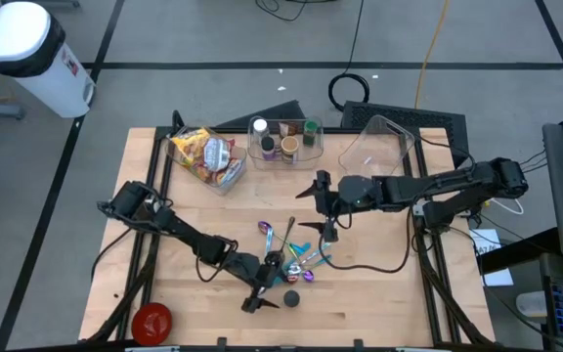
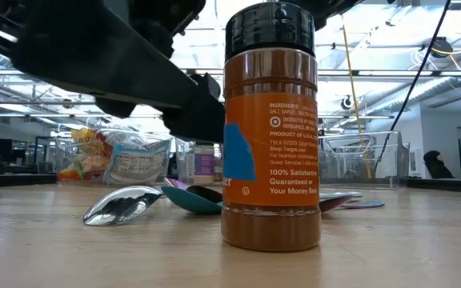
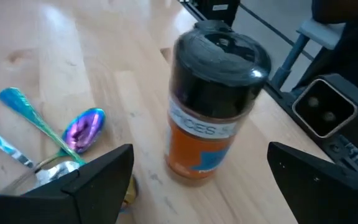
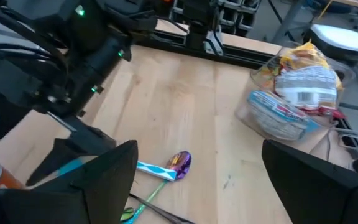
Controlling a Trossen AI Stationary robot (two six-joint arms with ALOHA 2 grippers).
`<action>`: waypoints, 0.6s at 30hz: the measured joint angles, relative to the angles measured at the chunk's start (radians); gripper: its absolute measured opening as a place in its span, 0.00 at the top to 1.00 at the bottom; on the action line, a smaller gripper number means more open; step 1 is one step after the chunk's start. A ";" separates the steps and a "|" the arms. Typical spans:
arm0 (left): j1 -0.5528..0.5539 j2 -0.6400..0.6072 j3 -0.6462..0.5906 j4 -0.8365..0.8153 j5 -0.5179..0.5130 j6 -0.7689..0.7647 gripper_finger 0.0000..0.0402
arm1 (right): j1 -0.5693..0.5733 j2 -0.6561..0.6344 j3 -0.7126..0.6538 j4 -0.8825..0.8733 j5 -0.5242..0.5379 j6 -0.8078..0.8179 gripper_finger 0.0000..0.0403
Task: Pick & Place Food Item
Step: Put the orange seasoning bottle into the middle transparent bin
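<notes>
An orange spice jar with a black lid (image 1: 290,298) stands upright on its base near the table's front edge. It stands large in the low view (image 2: 270,128). My left gripper (image 1: 266,293) is open just to the jar's left. In the left wrist view the jar (image 3: 213,106) stands ahead between the two spread fingers (image 3: 201,151), with a gap on each side. My right gripper (image 1: 324,207) is open and empty over the table's middle, beyond the spoons; it also shows in its own wrist view (image 4: 197,149).
Several coloured spoons (image 1: 291,256) lie just behind the jar. At the back stand a clear tub of snack bags (image 1: 206,156), a clear tub of small jars (image 1: 283,140) and an empty clear tub (image 1: 377,145). A red round thing (image 1: 151,321) lies front left.
</notes>
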 joint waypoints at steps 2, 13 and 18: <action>0.011 0.000 0.005 -0.001 -0.002 0.004 0.07 | 0.000 0.000 0.000 0.001 -0.001 0.000 0.17; 0.048 0.106 0.101 0.000 0.186 0.014 0.07 | 0.000 0.000 0.000 0.007 -0.004 0.006 0.17; 0.055 0.105 0.103 0.043 0.186 0.086 0.07 | 0.003 0.000 0.000 0.000 -0.005 0.006 0.17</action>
